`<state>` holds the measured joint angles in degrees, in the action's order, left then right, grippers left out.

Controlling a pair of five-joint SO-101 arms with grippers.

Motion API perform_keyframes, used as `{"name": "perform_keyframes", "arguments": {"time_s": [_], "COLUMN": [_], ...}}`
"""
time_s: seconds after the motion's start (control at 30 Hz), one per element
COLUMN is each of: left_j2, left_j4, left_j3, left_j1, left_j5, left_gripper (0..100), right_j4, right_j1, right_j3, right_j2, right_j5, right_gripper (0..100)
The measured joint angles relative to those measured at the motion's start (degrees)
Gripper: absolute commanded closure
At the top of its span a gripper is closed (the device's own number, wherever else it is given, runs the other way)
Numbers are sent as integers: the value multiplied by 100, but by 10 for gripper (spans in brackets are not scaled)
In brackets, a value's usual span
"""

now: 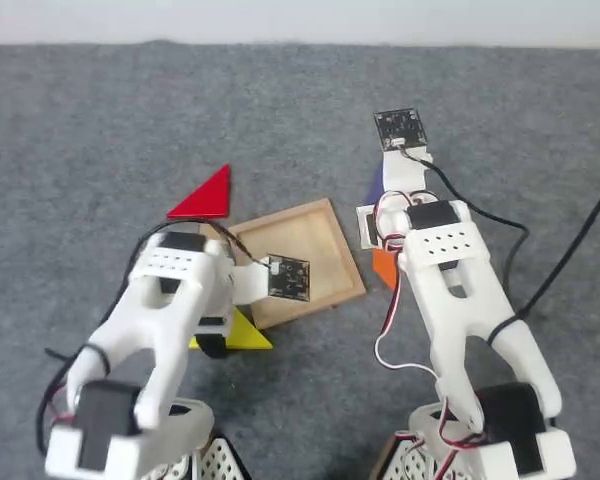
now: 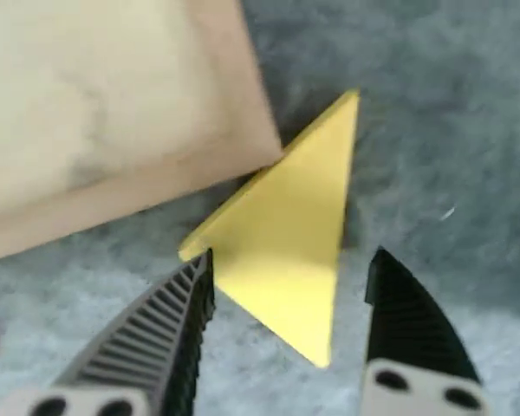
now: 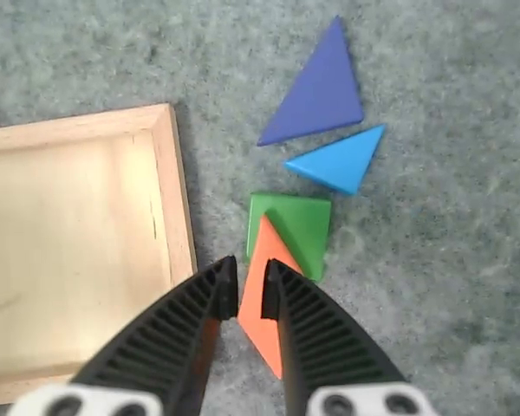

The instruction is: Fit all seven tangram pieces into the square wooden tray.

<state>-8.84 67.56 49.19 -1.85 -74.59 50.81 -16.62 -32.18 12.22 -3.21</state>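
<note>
The square wooden tray lies between the arms, its floor bare wood. A yellow triangle rests flat on the grey mat against the tray's rim. My left gripper is open, with one finger on each side of the yellow triangle's near corner. My right gripper is shut, empty, above the orange triangle, which overlaps a green square beside the tray's rim. A dark blue triangle and a light blue triangle lie just beyond. A red triangle sits apart.
Grey carpet-like mat covers the table, with open room at the far left and far right. A black cable trails from the right arm across the mat.
</note>
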Motion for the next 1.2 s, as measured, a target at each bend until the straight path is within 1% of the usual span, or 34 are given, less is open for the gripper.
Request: {"name": "perform_keyframes", "arguments": {"time_s": [0.13,0.3,0.53,0.87,0.97,1.03,1.2], "left_j2": [536,738,782,782,782,782,782], "left_j4": [299,378,396,396,396,396,396], "left_j3": [-527,-738,-774,-774,-774,-774,-774], "left_j1": [-26,-35,-35,-35,-35,-35,-35], "left_j5": [149,167,167,167,308,440,510], "left_gripper": [724,722,686,671,640,638,639], "right_j4": [0,0,0,0,0,0,0], "right_j1": [18,9,0,0,0,0,0], "right_j3": [0,0,0,0,0,0,0], "right_j2": [0,0,0,0,0,0,0], "right_j5": [0,0,0,0,0,0,0], "right_gripper": [936,936,936,936,936,936,936]}}
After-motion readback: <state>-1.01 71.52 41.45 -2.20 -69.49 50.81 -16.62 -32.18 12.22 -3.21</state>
